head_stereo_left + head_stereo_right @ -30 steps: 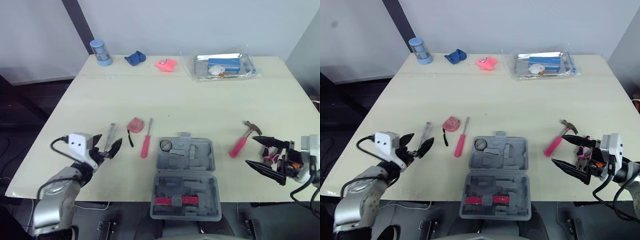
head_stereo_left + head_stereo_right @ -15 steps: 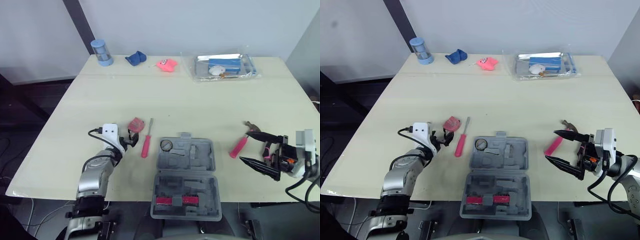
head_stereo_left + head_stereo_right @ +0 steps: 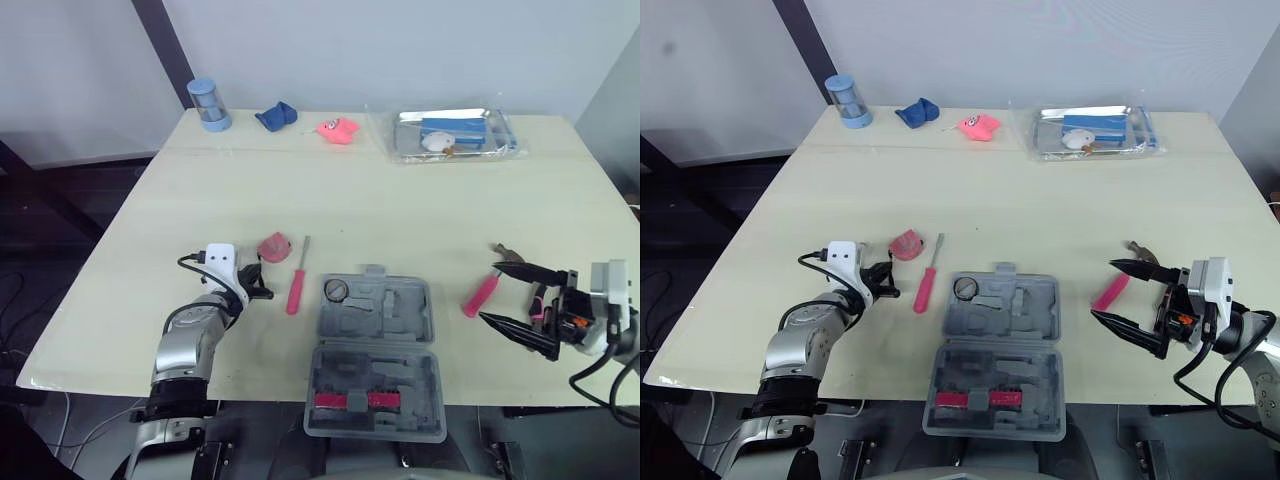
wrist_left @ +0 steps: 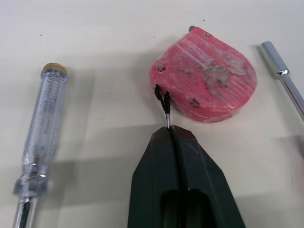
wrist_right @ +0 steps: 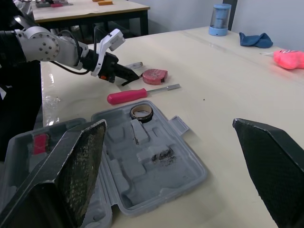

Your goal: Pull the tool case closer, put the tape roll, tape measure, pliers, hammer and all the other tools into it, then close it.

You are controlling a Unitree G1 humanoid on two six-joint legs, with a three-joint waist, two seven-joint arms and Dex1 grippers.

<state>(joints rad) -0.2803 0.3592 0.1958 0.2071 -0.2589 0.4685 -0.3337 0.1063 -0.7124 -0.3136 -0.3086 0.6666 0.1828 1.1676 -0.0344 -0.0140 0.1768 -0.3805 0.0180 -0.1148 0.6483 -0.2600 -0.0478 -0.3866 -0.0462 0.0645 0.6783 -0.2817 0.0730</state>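
Lying low along the bench [image 3: 400,200], the left forearm is seen in the head view, with its claw [image 3: 260,293] set just beside one pink tape measure [image 3: 274,246]. The right arm is held at the bench's right edge, its claw [image 3: 515,298] spread wide and empty beside one pink-handled hammer [image 3: 480,292]. One grey tool case [image 3: 395,318] is laid open at the near edge between the arms, and one tape roll [image 3: 336,290] is seated in its far half. One red-handled screwdriver [image 3: 296,285] is placed between tape measure and case.

In the left wrist view the claw's fingers [image 4: 156,190] are pressed together, and the tape measure's black strap is pinched at their tips. The tape measure is shown as a rounded, scuffed pink casing laid flat. One clear-handled screwdriver [image 4: 42,133] is seen near it.

In the right wrist view the two fingers [image 5: 76,166] are held far apart with nothing gripped, and the open case is seen between them.
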